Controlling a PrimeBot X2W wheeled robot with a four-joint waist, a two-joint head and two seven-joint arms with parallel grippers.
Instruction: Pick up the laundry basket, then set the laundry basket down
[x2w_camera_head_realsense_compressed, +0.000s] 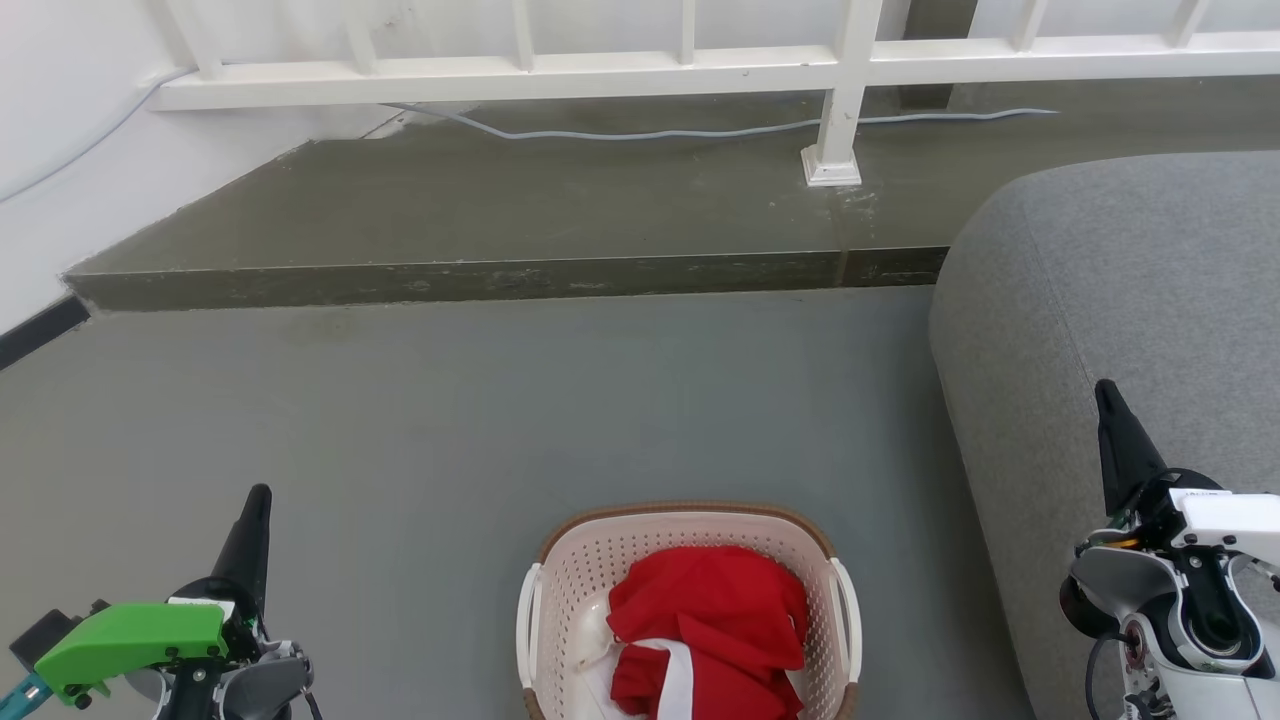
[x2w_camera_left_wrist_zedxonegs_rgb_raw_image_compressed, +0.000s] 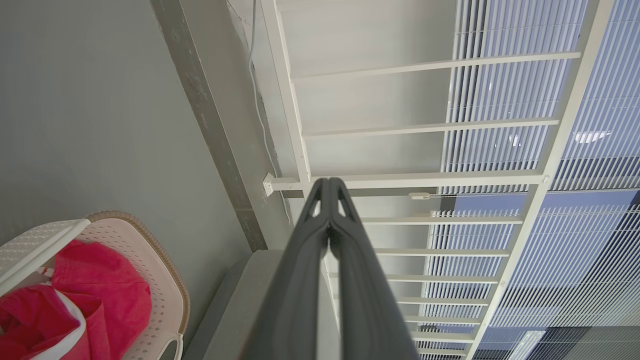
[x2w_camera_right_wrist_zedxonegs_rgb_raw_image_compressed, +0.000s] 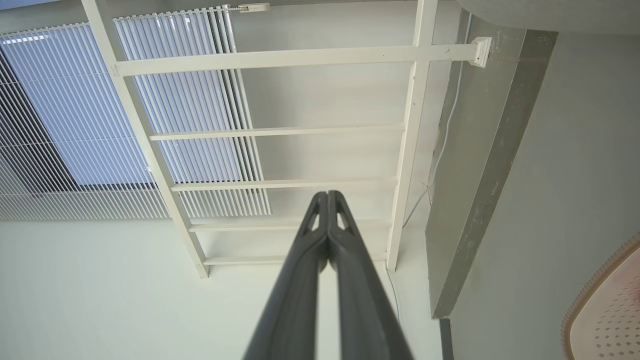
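the grey floor (x2w_camera_head_realsense_compressed: 400, 420) ran from the near edge to a raised concrete step (x2w_camera_head_realsense_compressed: 500, 210) at the far side, which carried a white railing (x2w_camera_head_realsense_compressed: 700, 68). a grey sofa (x2w_camera_head_realsense_compressed: 1120, 300) stood at the right. the laundry basket (x2w_camera_head_realsense_compressed: 578, 575) sat upright on the floor at the near middle, just left of the sofa, mouth up. it was cream-white plastic dotted with small holes, with a brown woven-look rim and a white handle on its left and right sides. its rounded far end faced the step. its near end was cut off, so its long axis could not be told. red cloth (x2w_camera_head_realsense_compressed: 720, 610) with a white band lay inside. the left gripper (x2w_camera_head_realsense_compressed: 258, 515) at near left and the right gripper (x2w_camera_head_realsense_compressed: 1108, 405) at near right each had fingers pressed together, holding nothing, well apart from the basket.
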